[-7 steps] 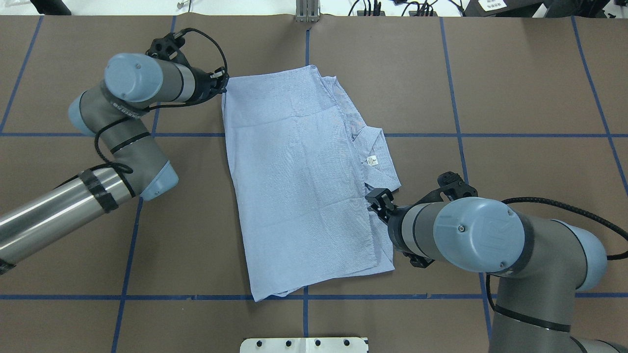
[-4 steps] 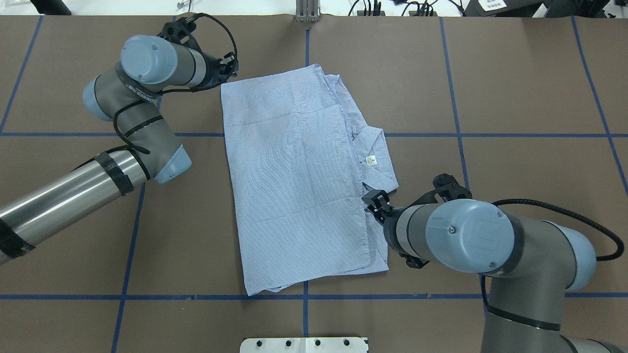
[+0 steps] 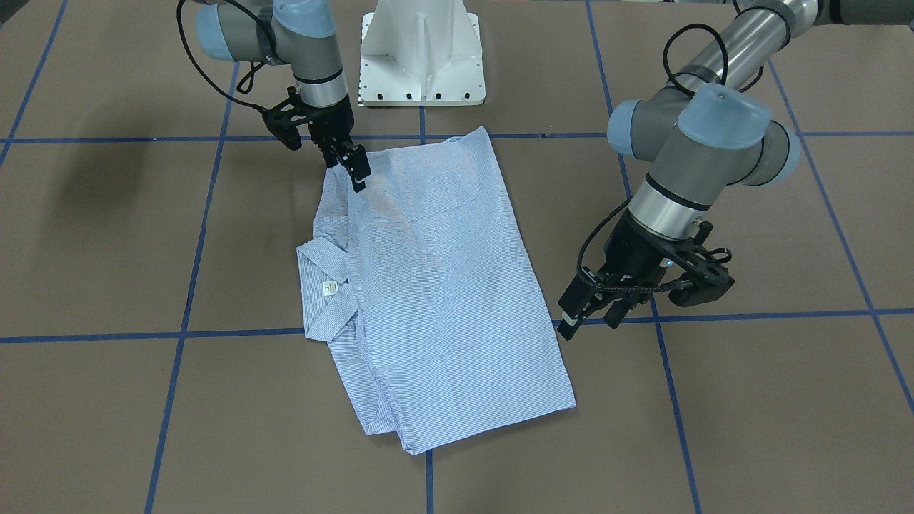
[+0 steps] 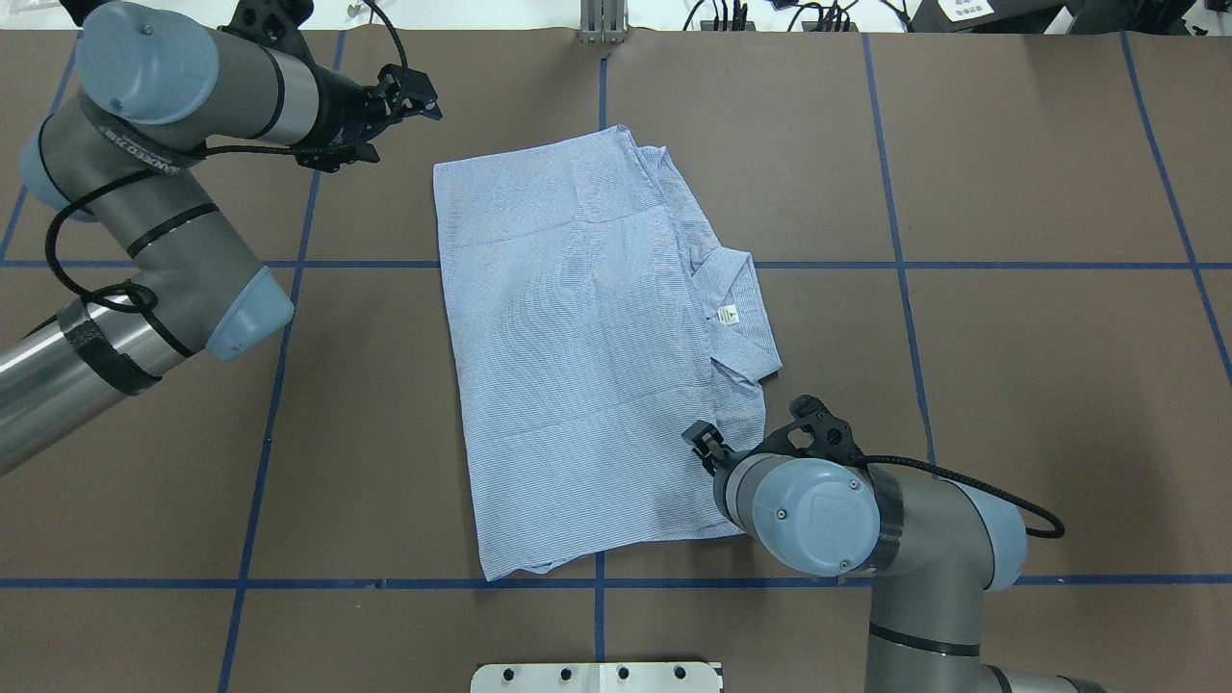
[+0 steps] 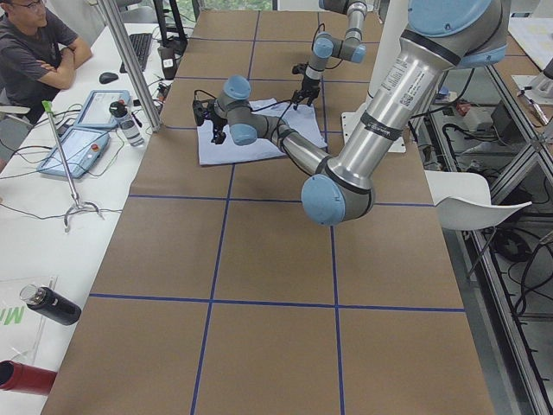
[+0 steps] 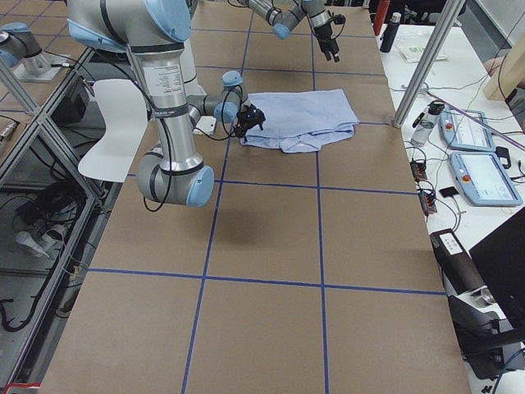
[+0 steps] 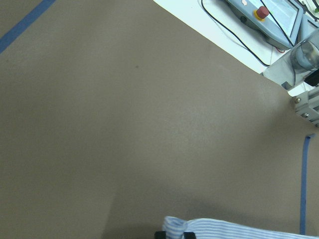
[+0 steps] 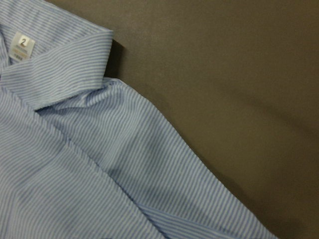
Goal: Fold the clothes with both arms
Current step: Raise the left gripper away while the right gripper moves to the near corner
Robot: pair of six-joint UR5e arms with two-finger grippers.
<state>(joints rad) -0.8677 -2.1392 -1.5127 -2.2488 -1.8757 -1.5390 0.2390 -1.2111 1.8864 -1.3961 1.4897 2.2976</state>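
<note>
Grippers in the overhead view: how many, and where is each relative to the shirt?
2. The left gripper is over bare table beyond the shirt's far-left corner. The right gripper is at the shirt's near-right edge, near the collar; contact cannot be told.

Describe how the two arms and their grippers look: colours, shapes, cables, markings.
Both the left arm and the right arm are grey tubes with light-blue rounded joint caps and silvery metal sections. Black cables loop along each; black tape bands wrap the left arm, which also carries white lettering on a grey link. The left gripper and right gripper are black and two-fingered.
</note>
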